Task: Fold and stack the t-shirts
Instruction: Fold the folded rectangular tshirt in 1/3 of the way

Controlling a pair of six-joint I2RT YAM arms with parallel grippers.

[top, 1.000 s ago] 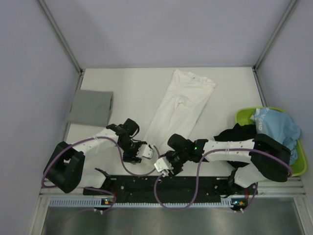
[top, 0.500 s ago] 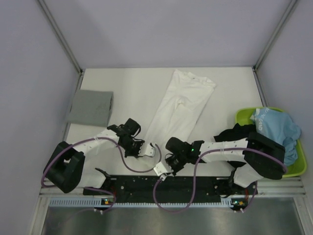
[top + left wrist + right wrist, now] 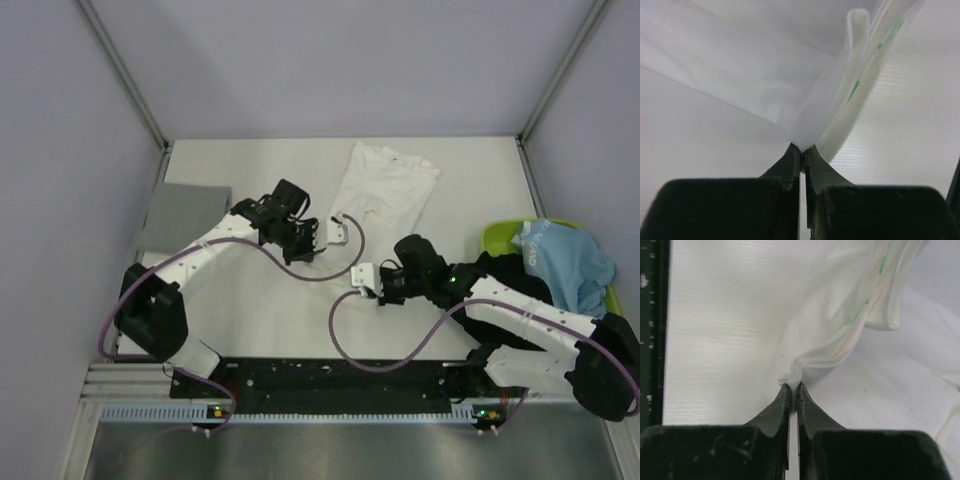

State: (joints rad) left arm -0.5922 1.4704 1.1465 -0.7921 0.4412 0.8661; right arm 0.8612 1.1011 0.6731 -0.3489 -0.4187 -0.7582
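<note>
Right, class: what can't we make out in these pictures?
Top view: black shirt mostly hidden by the right arm and light blue shirt.
Top view: green tray's floor covered by shirts.
Wrist views: white shirt blurred close up, its print unreadable.

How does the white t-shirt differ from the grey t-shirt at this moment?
The white t-shirt lies mid-table, half-folded and rumpled; the grey t-shirt sits at the left edge, a flat folded rectangle. The left gripper and right gripper are both shut on the white t-shirt's edge; neither holds the grey t-shirt. Both are on the table.
</note>
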